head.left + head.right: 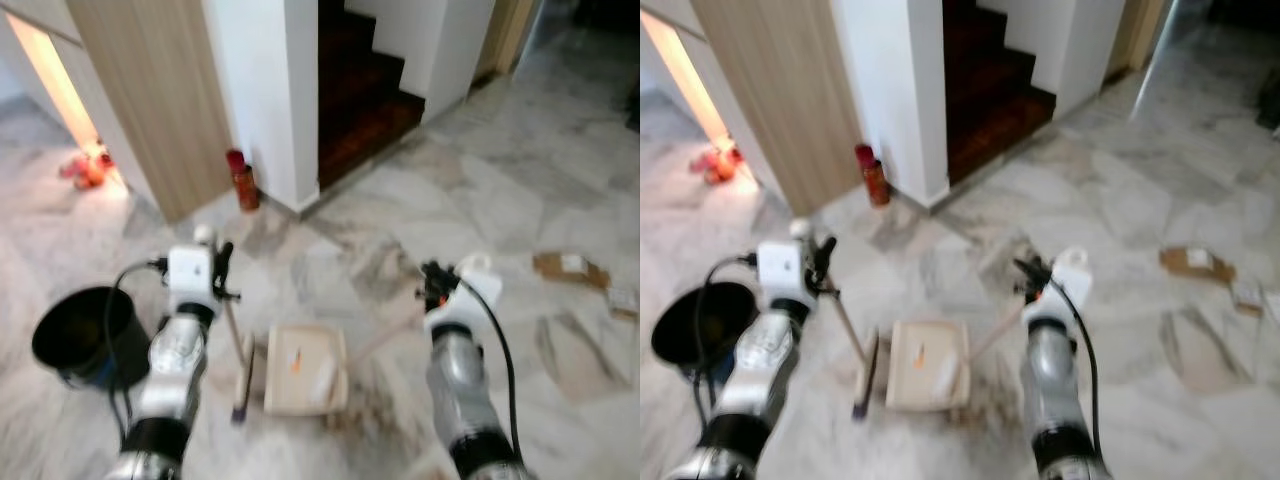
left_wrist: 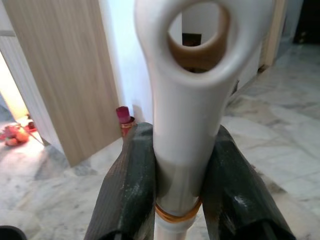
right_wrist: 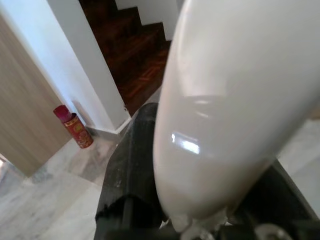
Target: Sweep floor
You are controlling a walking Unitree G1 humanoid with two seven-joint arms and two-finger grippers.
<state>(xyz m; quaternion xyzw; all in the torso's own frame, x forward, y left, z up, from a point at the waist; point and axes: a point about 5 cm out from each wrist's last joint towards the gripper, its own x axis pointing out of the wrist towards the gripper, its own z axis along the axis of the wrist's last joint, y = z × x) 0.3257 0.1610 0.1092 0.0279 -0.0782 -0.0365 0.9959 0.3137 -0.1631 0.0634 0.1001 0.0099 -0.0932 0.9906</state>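
While the left hand (image 1: 222, 268) is clamping its two black fingers (image 2: 131, 190) on the white handle of the broom (image 1: 241, 378) and the right hand (image 1: 432, 280) is gripping the handle of the dustpan (image 1: 305, 370), both tools are resting side by side on the marble floor (image 1: 400, 210), the brush head just beside the pan's edge. A bit of orange litter (image 1: 296, 358) is lying in the pan already. To sweep well, the pan's lip should probably be staying flat on the floor as the broom is drawing short strokes toward it. Cardboard scraps (image 1: 570, 266) are lying well apart to the right, and a black bucket (image 1: 82, 332) is standing near the left arm.
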